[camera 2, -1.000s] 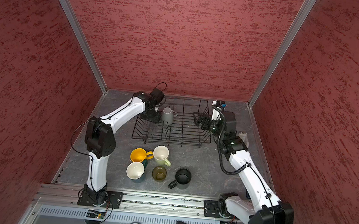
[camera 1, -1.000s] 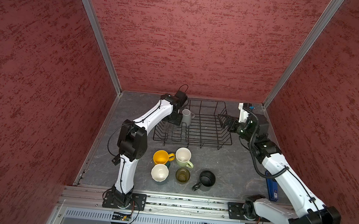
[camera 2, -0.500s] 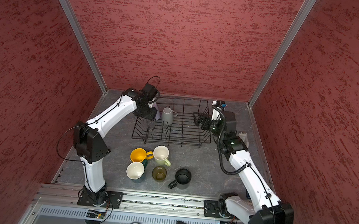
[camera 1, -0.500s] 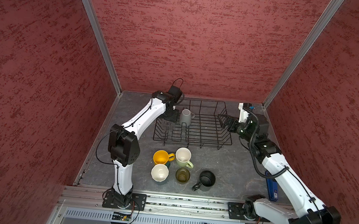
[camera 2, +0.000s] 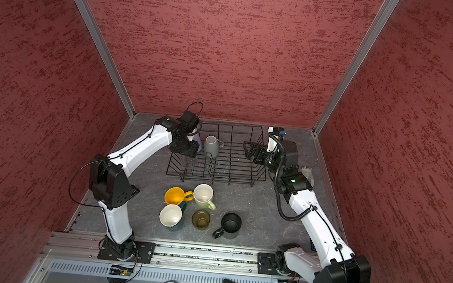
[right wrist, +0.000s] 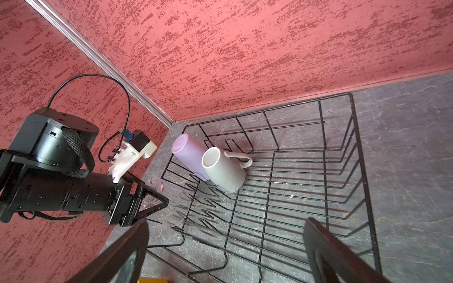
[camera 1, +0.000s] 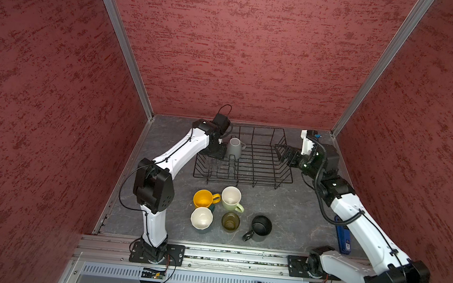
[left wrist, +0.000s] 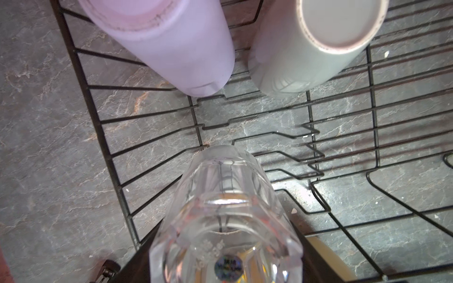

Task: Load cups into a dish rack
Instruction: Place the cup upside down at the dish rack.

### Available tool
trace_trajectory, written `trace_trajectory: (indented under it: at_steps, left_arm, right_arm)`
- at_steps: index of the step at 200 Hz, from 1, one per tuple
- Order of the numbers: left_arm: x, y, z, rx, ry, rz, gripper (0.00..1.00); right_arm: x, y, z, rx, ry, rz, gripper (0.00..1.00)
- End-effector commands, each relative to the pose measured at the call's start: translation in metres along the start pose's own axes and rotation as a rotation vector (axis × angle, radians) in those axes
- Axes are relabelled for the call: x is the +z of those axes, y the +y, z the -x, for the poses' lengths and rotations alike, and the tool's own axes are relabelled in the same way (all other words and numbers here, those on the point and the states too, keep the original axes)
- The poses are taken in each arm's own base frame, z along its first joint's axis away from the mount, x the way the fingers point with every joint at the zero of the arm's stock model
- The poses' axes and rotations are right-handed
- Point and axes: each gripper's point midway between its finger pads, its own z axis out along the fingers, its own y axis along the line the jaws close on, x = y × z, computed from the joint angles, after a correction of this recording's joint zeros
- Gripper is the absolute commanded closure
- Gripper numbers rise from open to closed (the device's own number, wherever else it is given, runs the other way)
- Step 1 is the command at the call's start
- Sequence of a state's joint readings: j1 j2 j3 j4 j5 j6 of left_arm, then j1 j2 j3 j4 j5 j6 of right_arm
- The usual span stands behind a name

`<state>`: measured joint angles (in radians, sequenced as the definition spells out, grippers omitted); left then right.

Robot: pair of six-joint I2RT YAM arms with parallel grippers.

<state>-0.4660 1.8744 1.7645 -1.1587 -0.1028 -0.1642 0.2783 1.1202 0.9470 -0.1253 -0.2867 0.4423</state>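
The clear glass (left wrist: 228, 208) is gripped at its base end by the clenched left claw (right wrist: 159, 196), mouth down inside the left end of the dish rack (camera 1: 241, 178). It is just inside the sloping side wall, by the divider loops; whether its rim touches the wires cannot be told. Deeper in that same end, the lilac tumbler (right wrist: 188, 156) and the grey mug (camera 1: 234, 147) are leaned side by side. The rack's middle and right are seen bare. Over the right end wall the right claw (right wrist: 228, 224) is held released and empty. The glass and tumbler are shown plainly in the wrist views, while in both top views the glass is barely made out. On the bench (camera 1: 297, 210), before the rack's near rim, the yellow mug (camera 1: 203, 198), pale green mug (camera 1: 231, 198), dark teal mug (camera 1: 201, 219), olive-brown glass (camera 1: 230, 221) and black mug (camera 1: 261, 226) are clustered upright. Open bench is seen to either side of the cluster. The left arm (camera 1: 179, 155) is reached toward the back corner, wrist bent down; the right arm (camera 1: 358, 223) is stretched along the right wall.
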Motion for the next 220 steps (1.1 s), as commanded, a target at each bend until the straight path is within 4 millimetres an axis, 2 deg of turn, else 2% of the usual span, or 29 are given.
trace_trajectory:
  at_steps: [1,43,61,102,122,142,175,220]
  left_arm:
    - [0.005,-0.005,-0.004,-0.014,0.013,-0.025,0.89]
    - [0.016,-0.002,-0.007,-0.029,0.030,-0.008,0.88]
    - [0.019,-0.001,-0.008,-0.035,0.028,-0.006,0.83]
    - [0.030,0.000,-0.009,-0.053,0.036,-0.013,0.80]
    - [0.036,0.000,-0.013,-0.060,0.057,-0.028,0.75]
    - [0.038,-0.001,-0.013,-0.071,0.061,-0.052,0.66]
    - [0.043,-0.002,-0.015,-0.084,0.071,-0.065,0.45]
    - [0.045,0.002,-0.015,-0.093,0.071,-0.058,0.30]
  right_arm:
    - [-0.003,0.002,0.005,0.006,-0.014,0.009,0.01]
    - [-0.005,0.001,0.004,0.007,-0.016,0.001,0.01]
    - [-0.005,0.000,0.005,0.004,-0.018,-0.004,0.01]
    - [-0.005,-0.001,0.003,0.005,-0.013,-0.006,0.01]
    - [-0.005,-0.001,0.003,0.005,-0.012,-0.007,0.01]
    - [-0.005,-0.001,0.003,0.004,-0.012,-0.009,0.01]
    - [-0.005,-0.003,0.002,0.004,-0.008,-0.019,0.01]
    - [-0.006,-0.004,0.001,0.001,-0.007,-0.026,0.01]
